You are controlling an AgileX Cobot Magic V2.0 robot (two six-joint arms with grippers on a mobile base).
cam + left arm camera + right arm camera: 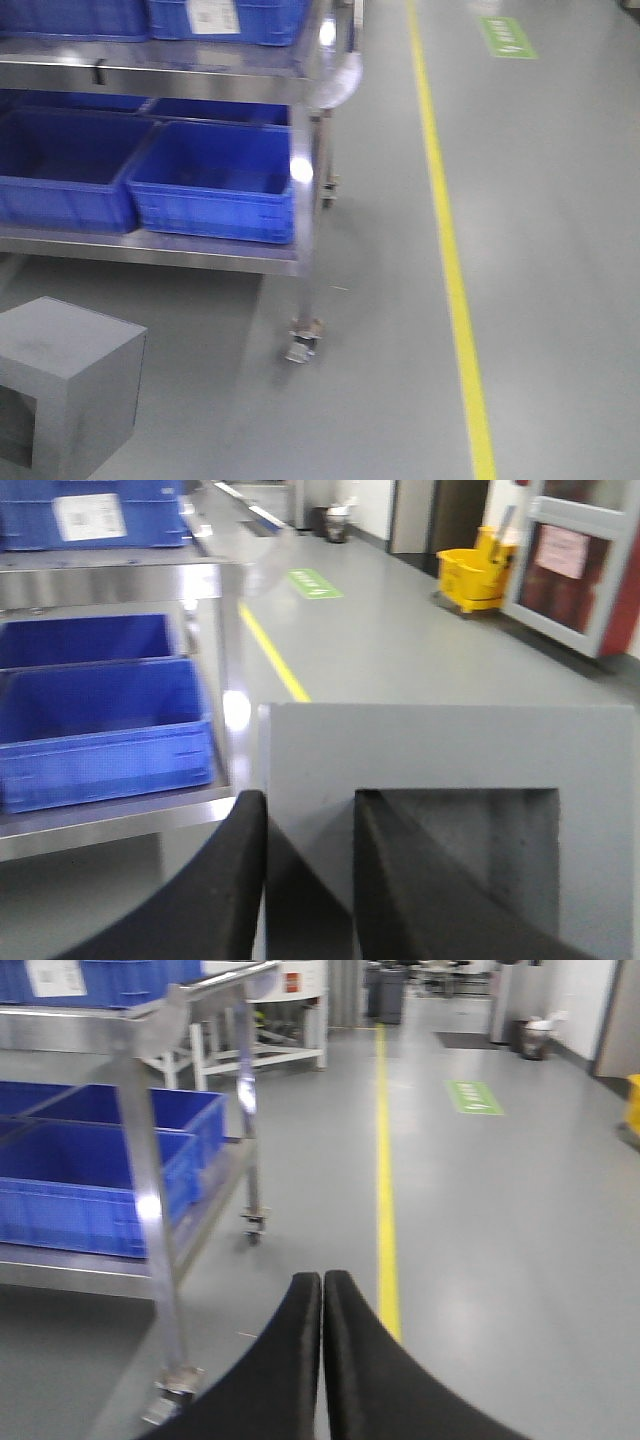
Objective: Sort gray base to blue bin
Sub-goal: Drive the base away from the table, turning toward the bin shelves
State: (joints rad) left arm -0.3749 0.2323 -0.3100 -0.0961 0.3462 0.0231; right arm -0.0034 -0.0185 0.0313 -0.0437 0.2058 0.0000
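Observation:
The gray base [70, 385] hangs at the lower left of the front view, its recessed face towards the bottom left. In the left wrist view my left gripper [310, 805] is shut on the gray base [450, 745]: one finger sits outside the block's left wall and the other inside the square recess. A blue bin [215, 185] stands at the right end of the cart's lower shelf, beyond and above the block, and shows again in the left wrist view [100, 740]. My right gripper [322, 1278] is shut on nothing, above bare floor.
A steel cart [305, 200] on casters [300, 345] holds a second blue bin [60, 170] on the lower shelf and a white-labelled blue crate [225, 18] on top. A yellow floor line [455, 270] runs to its right. A yellow mop bucket [470, 575] stands far off.

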